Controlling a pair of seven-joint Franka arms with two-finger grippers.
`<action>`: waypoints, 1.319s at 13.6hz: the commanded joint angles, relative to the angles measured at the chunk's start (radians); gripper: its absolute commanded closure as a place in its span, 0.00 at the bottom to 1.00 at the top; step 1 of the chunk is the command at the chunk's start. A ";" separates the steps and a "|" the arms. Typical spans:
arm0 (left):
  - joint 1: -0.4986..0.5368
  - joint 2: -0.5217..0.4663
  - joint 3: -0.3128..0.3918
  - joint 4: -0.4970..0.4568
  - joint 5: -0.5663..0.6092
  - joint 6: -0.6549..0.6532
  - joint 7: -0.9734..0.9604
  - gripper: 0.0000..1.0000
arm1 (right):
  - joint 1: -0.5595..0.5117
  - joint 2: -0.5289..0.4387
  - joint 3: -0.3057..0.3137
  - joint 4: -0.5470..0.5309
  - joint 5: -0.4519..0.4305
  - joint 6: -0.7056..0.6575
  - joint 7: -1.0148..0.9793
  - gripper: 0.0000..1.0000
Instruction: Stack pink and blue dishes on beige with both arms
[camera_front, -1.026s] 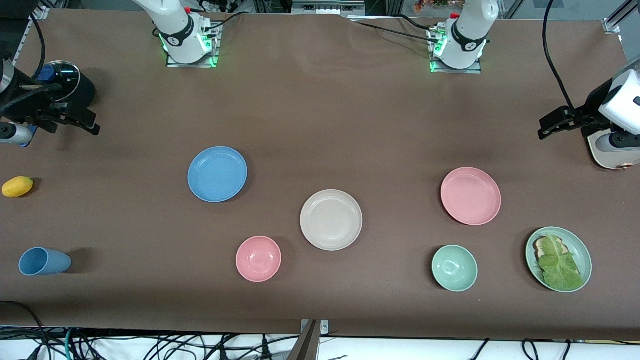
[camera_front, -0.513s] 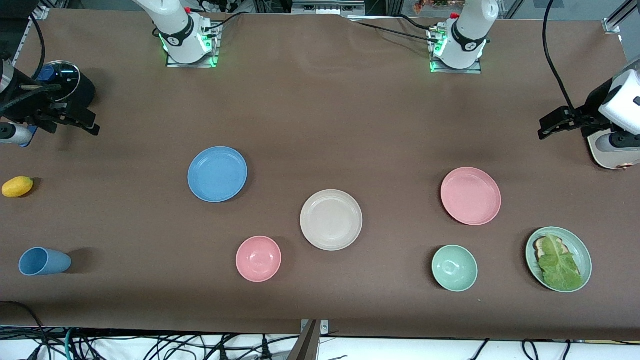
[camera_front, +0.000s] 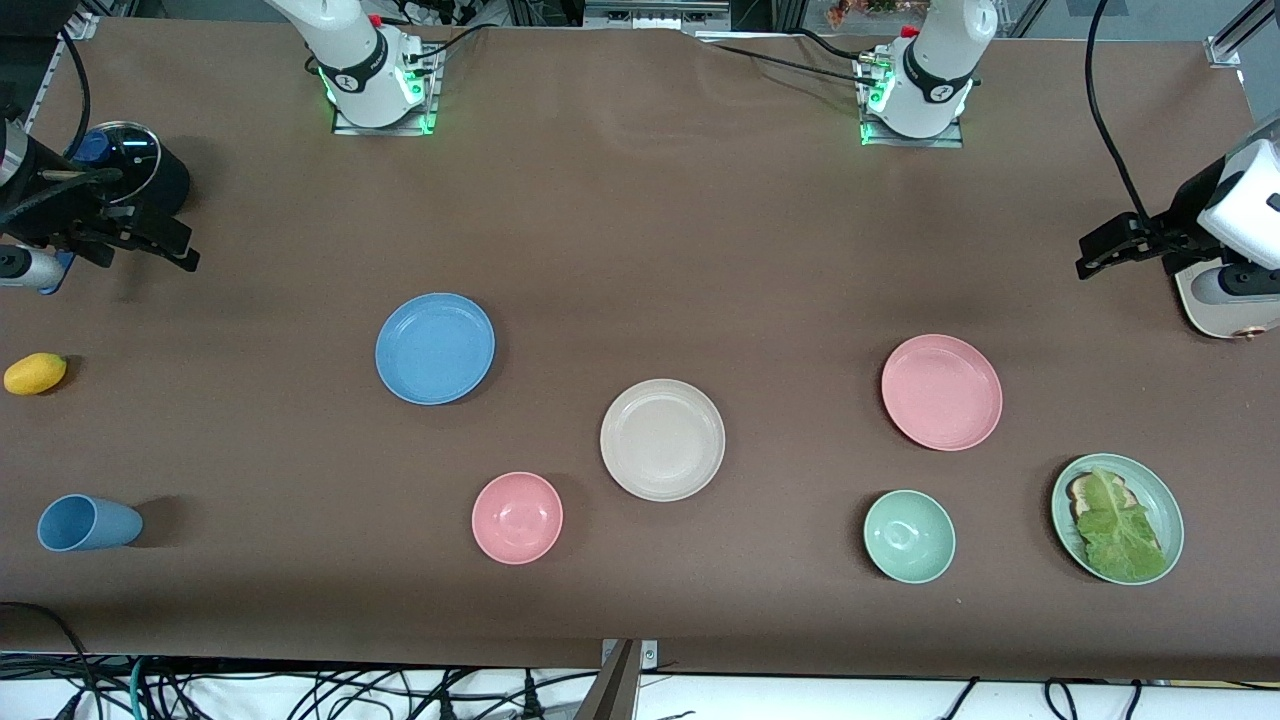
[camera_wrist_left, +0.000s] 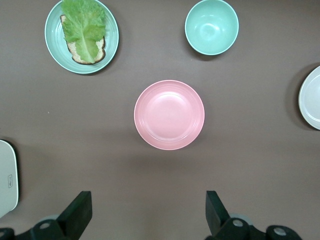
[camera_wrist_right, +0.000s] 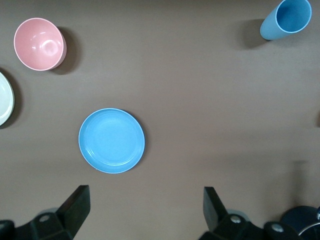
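The beige plate (camera_front: 662, 439) lies mid-table. The blue plate (camera_front: 435, 348) sits toward the right arm's end, a little farther from the front camera. The pink plate (camera_front: 941, 392) sits toward the left arm's end. All three are apart and hold nothing. My left gripper (camera_front: 1098, 250) hangs open over bare table at its end; its wrist view shows the pink plate (camera_wrist_left: 169, 114) well clear of the empty gripper (camera_wrist_left: 149, 215). My right gripper (camera_front: 170, 245) hangs open at its end, and the blue plate (camera_wrist_right: 111, 140) lies clear of its empty fingers (camera_wrist_right: 76, 202).
A pink bowl (camera_front: 517, 517) and a pale green bowl (camera_front: 909, 536) lie nearer the front camera than the plates. A green plate with lettuce on toast (camera_front: 1117, 518), a blue cup standing upright, a yellow fruit (camera_front: 35, 373) and a dark pot (camera_front: 140, 175) sit at the ends.
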 joint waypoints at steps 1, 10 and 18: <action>-0.002 0.000 -0.003 0.013 0.013 -0.013 0.013 0.00 | -0.010 0.005 0.006 0.014 0.010 0.002 0.007 0.00; -0.002 0.000 -0.003 0.013 0.013 -0.026 0.015 0.00 | -0.008 0.005 0.008 0.016 0.010 0.012 0.005 0.00; -0.002 0.001 -0.003 0.013 0.015 -0.027 0.013 0.00 | -0.010 0.006 0.006 0.016 0.012 0.022 0.005 0.00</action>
